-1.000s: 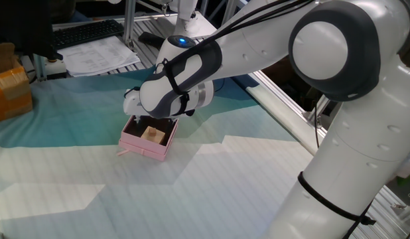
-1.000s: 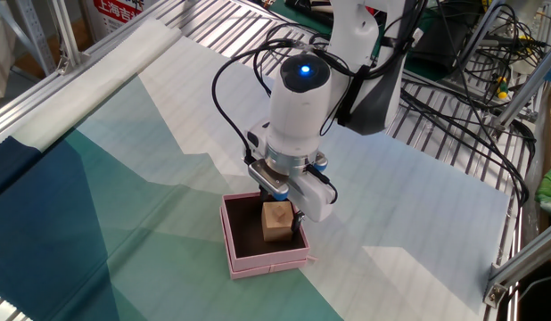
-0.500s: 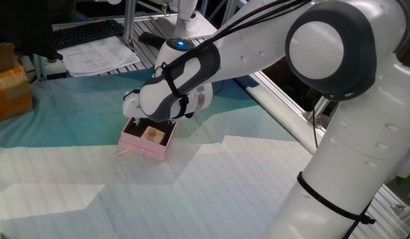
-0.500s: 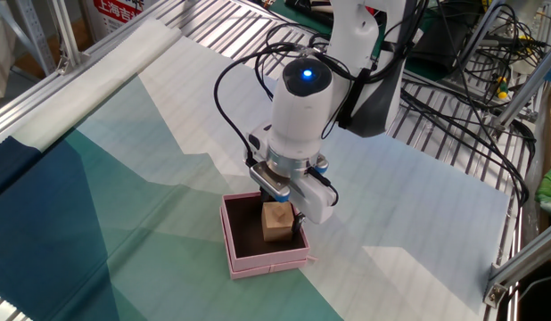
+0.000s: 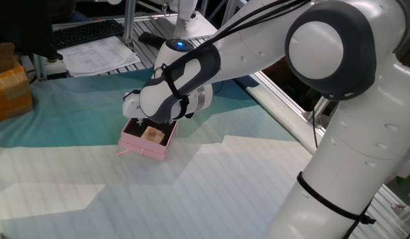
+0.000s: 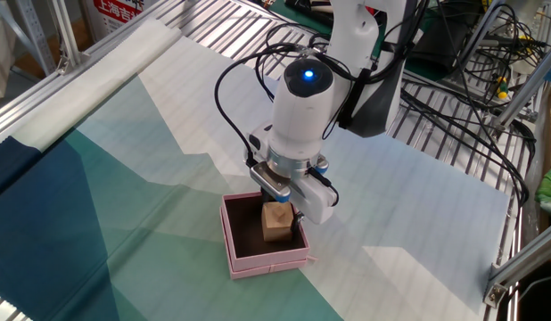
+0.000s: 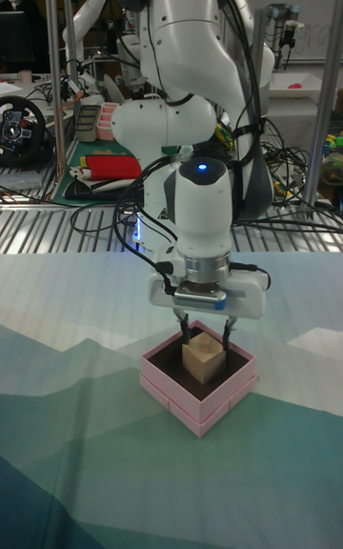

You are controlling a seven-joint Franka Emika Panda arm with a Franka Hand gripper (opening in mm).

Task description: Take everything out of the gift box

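Note:
The pale-pink gift box (image 5: 144,149) (image 6: 258,261) (image 7: 177,395) sits on the patterned cloth with its dark inside showing. A light-tan cube (image 5: 152,134) (image 6: 275,221) (image 7: 203,360) stands in it, nearer the wall on the arm's side. My gripper (image 7: 204,330) (image 6: 281,210) (image 5: 150,126) points straight down into the box and is open. One dark finger (image 7: 182,327) is on each side of the cube's top, and I see no firm contact. The hand hides only part of the box floor.
An orange-brown taped carton (image 5: 8,89) stands at the cloth's far left. Papers (image 5: 99,54) and a keyboard (image 5: 85,32) lie behind the cloth. Metal rails (image 6: 70,67) and a slatted frame (image 6: 418,152) edge the table, with cables (image 6: 489,53) beyond.
The hand has sunk very slightly toward the box. The cube and the box have not moved.

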